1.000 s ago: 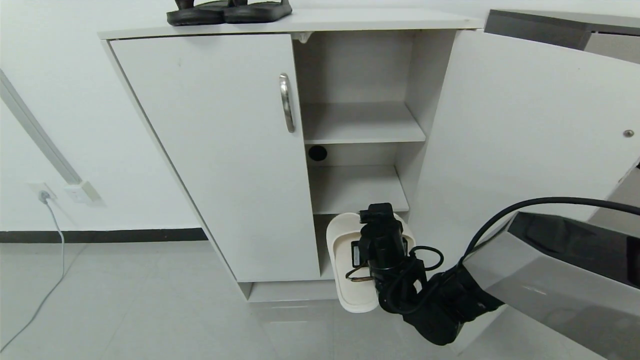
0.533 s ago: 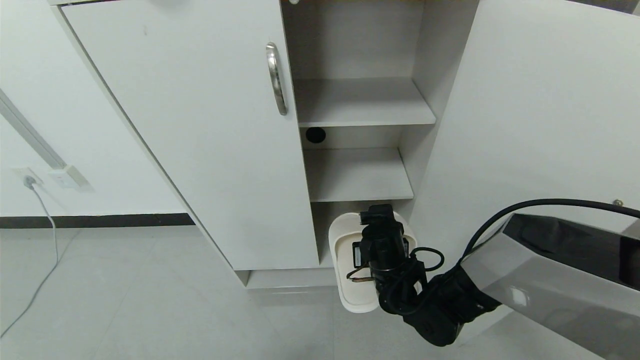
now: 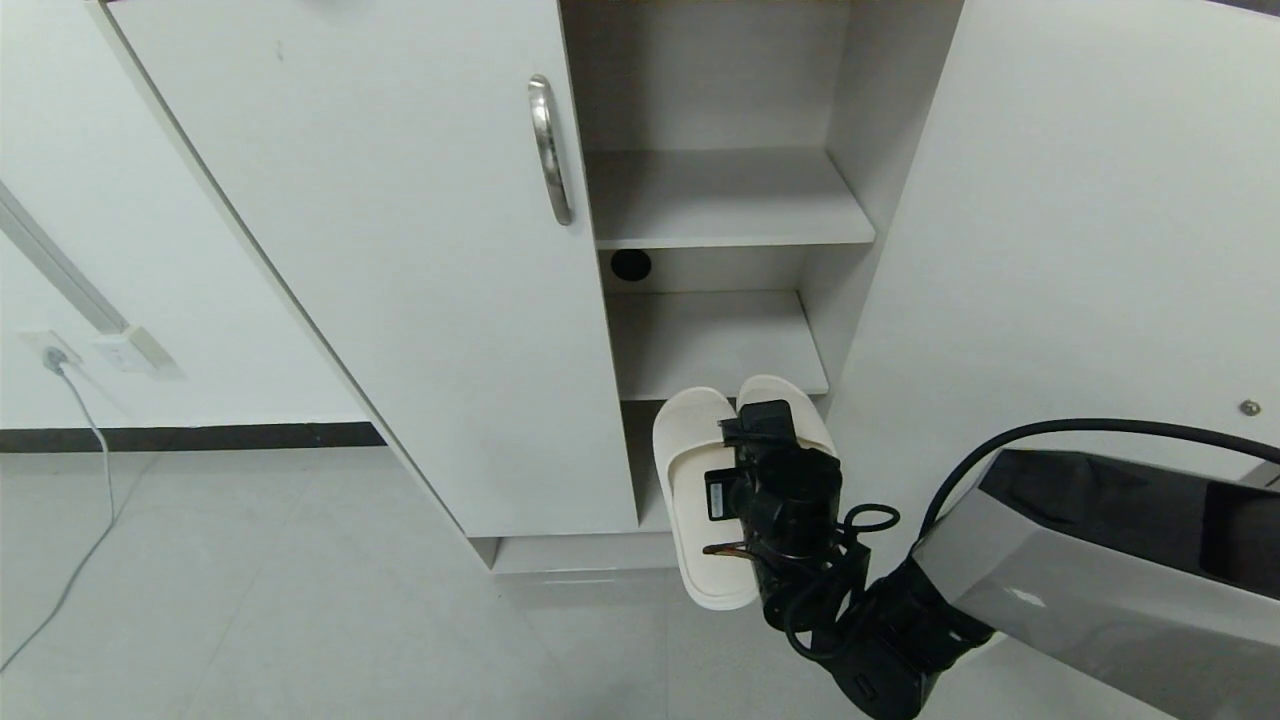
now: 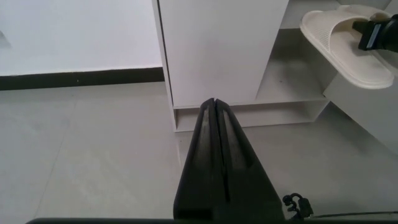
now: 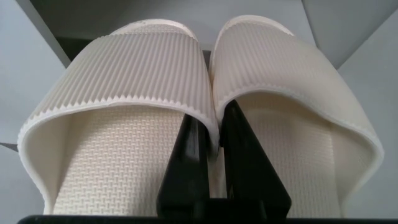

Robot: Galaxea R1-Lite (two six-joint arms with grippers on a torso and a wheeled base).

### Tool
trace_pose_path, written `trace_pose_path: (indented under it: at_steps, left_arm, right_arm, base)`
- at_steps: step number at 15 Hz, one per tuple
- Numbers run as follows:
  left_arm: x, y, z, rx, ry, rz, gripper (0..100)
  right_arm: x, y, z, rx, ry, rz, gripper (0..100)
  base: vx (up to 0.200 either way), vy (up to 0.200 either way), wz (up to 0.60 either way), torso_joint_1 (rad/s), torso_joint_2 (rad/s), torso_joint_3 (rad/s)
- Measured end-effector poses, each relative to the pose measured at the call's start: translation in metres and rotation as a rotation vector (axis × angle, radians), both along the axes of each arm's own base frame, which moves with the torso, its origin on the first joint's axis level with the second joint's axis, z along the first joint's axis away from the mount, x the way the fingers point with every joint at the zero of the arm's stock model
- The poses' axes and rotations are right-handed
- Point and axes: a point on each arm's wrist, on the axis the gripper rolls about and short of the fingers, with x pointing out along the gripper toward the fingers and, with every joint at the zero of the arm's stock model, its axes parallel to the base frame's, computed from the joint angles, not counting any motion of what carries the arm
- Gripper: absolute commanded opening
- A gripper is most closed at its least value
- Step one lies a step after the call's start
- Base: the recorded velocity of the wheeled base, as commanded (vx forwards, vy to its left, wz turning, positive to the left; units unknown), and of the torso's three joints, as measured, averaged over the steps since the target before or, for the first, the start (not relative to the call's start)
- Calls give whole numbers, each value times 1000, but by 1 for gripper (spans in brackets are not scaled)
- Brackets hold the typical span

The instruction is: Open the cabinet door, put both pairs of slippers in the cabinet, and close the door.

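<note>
Our right hand is clamped on the cream slippers by their straps, at the front edge of the bottom shelf of the cabinet. We should push straight in (clear of the open door), then release.

White wall, pale grey tile floor.
Black baseboard at wall foot; wall socket low down, slanted trunking above it.
</note>
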Motion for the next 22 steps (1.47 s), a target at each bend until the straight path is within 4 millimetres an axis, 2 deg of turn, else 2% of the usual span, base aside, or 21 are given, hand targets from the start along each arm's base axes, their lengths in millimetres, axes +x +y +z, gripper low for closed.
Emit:
trace_pose_path:
  at_steps: [5, 14, 22]
  left_arm:
    - [0, 0, 0, -1, -1, 0, 0]
    - [0, 0, 0, -1, -1, -1, 0]
    - [0, 0, 0, -3, -1, 1, 0]
  right_arm:
    - [2, -1, -3, -5, 3, -5, 0]
    - [5, 0, 3, 5, -11, -9, 0]
    - [11, -1, -8, -22, 14, -21, 0]
  base:
    - [0, 0, 0, 0, 0, 0]
    - [200, 0, 0, 2, 3, 2]
    - [0, 0, 0, 0, 0, 0]
